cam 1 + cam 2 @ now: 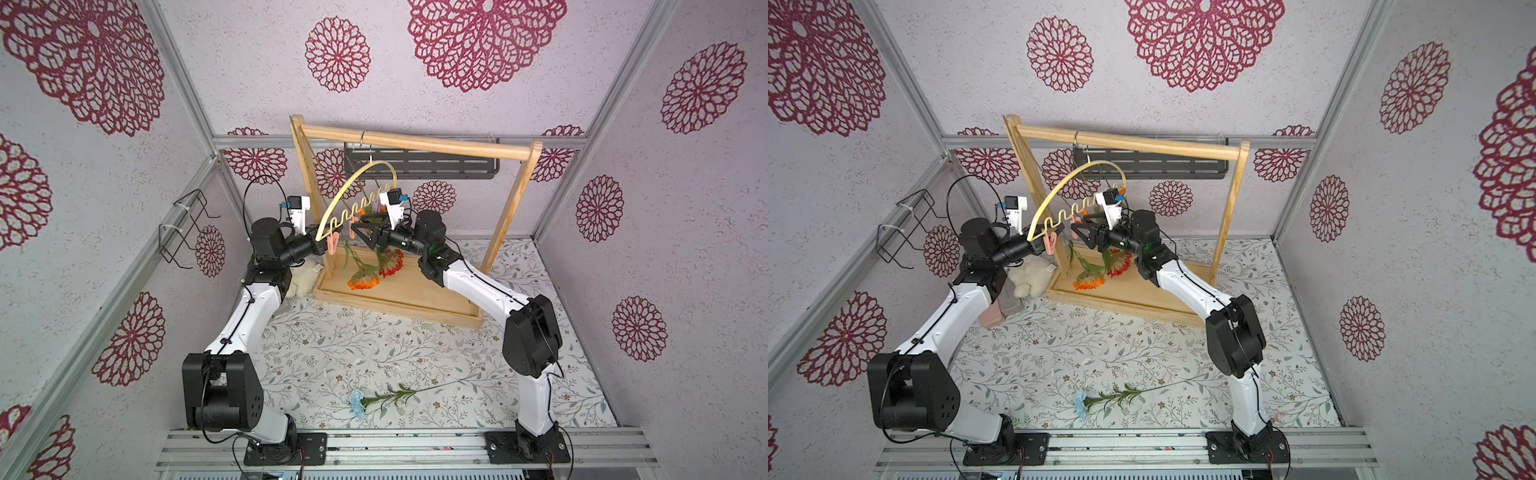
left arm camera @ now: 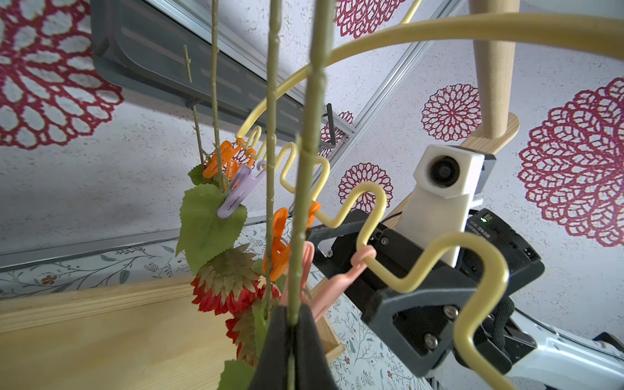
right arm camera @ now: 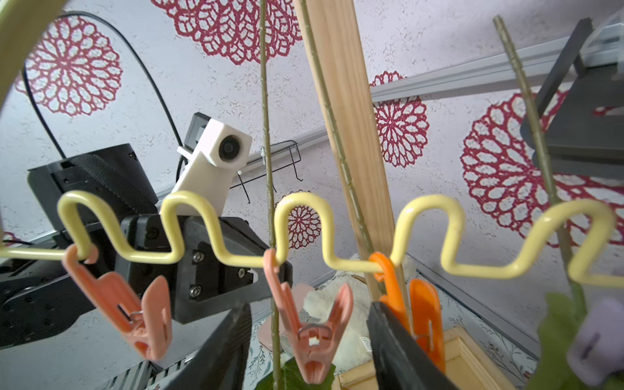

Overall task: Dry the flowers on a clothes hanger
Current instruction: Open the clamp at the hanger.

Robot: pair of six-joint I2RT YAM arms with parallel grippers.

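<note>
On the pale yellow wavy-barred hanger (image 3: 479,272), red artificial flowers (image 2: 219,297) hang clipped. Left hand (image 2: 293,320) clamps a green stem (image 2: 302,202), right hand (image 3: 309,307) gapes around a pink clothespin (image 3: 310,344) (unsqueezed); a light-blue flower (image 1: 357,401) lies on the surface (image 1: 332,353).

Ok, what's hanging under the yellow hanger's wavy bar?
Pink clothespins, orange clothespins and a lilac clothespin, plus an orange flower and a red flower hanging head-down. In both top views the right arm covers the bar's far end and whatever hangs there.
</note>
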